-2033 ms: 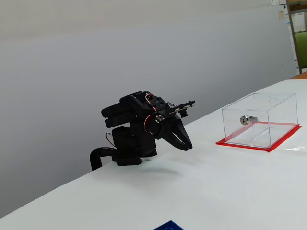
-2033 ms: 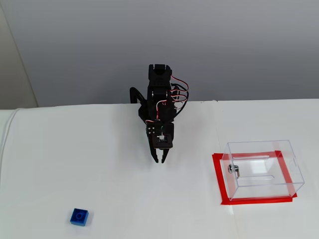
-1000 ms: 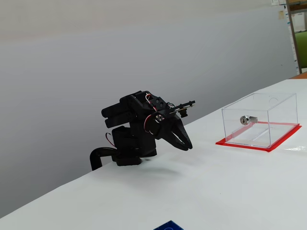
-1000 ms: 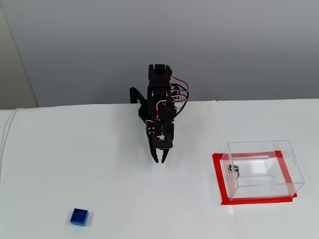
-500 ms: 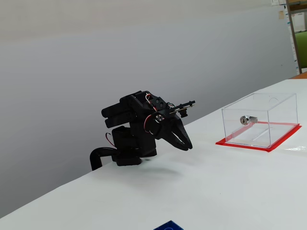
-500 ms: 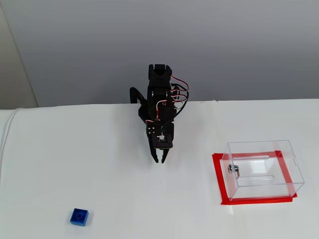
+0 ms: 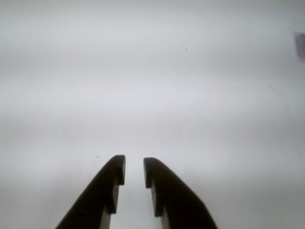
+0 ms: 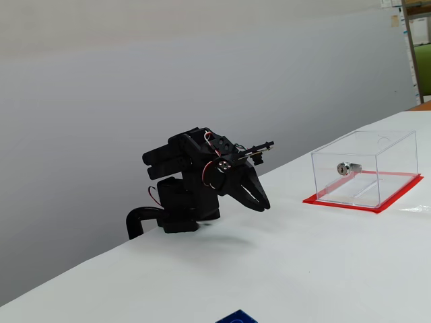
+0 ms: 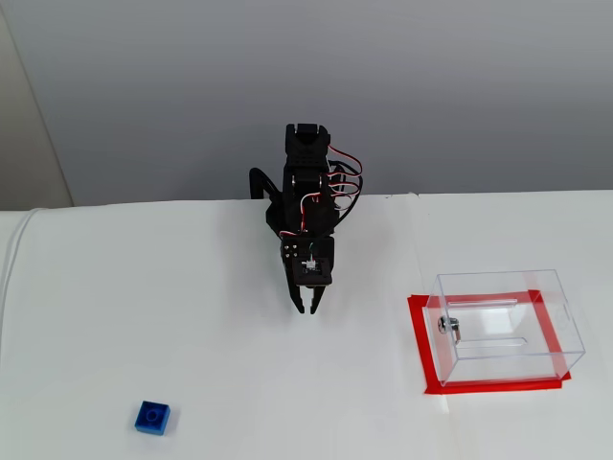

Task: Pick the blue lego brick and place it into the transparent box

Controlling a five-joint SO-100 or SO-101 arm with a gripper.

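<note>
your arm sits folded low over its base at the far edge of the white table (image 9: 192, 316), upper links tucked back and the wrist tipped so the gripper (image 9: 306, 309) points down and toward the near side. its tips hover just above the table surface, touching nothing. in the wrist view the gripper (image 7: 134, 171) shows two dark tapered fingers (image 7: 107, 183) with a narrow slot of white table between them, so the jaws stand slightly apart and empty.

the arm is matte black plastic with red and white wires looping out near the wrist. the table is smooth and plain white.

the blue lego brick (image 9: 152, 418) lies flat on the table, well apart from the gripper, near and to the left in the fixed view from above; it is a small square bright blue block with its open underside up. in the fixed view from the side only a sliver of the blue lego brick (image 8: 237, 316) shows at the bottom edge.

the transparent box (image 9: 551, 321) stands to the right, clear glossy walls within a red tape outline (image 9: 418, 345), with a small silver metal cylinder (image 9: 450, 327) at its left wall.
</note>
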